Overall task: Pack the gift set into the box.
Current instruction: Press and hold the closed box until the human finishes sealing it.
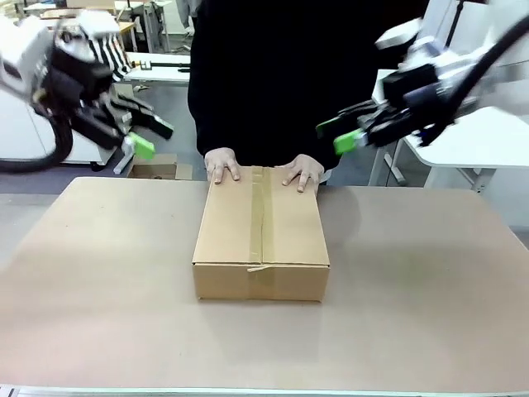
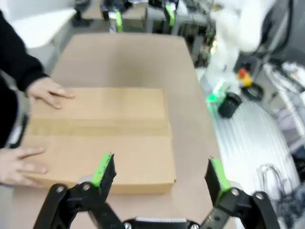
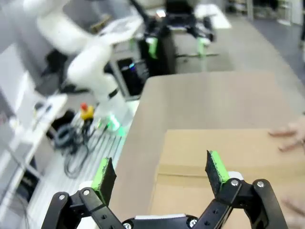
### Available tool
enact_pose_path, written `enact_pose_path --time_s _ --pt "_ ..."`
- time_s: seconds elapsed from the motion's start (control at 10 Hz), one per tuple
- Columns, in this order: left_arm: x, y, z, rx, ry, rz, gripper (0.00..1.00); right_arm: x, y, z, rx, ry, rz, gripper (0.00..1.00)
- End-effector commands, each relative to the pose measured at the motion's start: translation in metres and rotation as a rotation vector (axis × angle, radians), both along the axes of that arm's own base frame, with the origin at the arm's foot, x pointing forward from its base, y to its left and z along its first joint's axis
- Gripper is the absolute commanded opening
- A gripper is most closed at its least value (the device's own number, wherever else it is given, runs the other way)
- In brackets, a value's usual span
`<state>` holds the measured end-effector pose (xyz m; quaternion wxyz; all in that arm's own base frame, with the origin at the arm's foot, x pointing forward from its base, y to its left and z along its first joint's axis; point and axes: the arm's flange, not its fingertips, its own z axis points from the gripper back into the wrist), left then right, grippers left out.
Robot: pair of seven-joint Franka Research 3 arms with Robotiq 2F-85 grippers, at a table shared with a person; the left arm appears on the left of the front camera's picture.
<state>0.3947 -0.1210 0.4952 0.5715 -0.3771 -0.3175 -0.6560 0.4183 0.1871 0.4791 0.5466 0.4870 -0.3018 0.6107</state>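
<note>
The box (image 1: pixel 262 233) is a brown cardboard carton lying shut in the middle of the table, tan tape running along its centre seam. A person in a black top rests both hands (image 1: pixel 221 165) on its far edge. The gift set is out of view. My left gripper (image 1: pixel 147 137) hangs open in the air above the table's far left, apart from the box. My right gripper (image 1: pixel 340 135) hangs open above the far right, also clear of it. The left wrist view looks down on the box (image 2: pixel 102 136) beyond the open green-padded fingers (image 2: pixel 104 170). The right wrist view has the box (image 3: pixel 228 167) past its own open fingers (image 3: pixel 215 167).
The tan table (image 1: pixel 99 273) has bare surface on both sides of the box and in front of it. A small cardboard box (image 1: pixel 157 169) sits on the floor behind the table's far left. White tables (image 1: pixel 488 136) stand in the background.
</note>
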Motion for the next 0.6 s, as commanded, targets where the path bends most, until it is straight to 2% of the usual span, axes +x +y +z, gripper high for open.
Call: enact_pose_path --time_s 0.0,0.1,0.2,0.4,0.5 --pt "0.001 -0.018 -0.062 0.03 -0.069 -0.042 1.0 0.032 0.009 -0.058 0.072 -0.137 0.217 1.0" --pt "-0.003 -0.024 -0.078 -0.008 -0.024 -0.077 1.0 0.026 0.01 -0.078 0.05 -0.084 0.191 1.0" --pt "-0.005 -0.031 -0.091 -0.058 -0.089 -0.063 1.0 0.019 0.005 -0.091 0.051 -0.091 0.135 1.0" --pt "-0.004 -0.059 -0.11 -0.079 -0.161 0.038 1.0 0.002 0.001 -0.107 0.006 -0.115 0.027 1.0" --pt "0.0 -0.072 -0.12 -0.099 -0.158 0.075 1.0 -0.004 0.0 -0.113 -0.054 -0.148 -0.055 1.0"
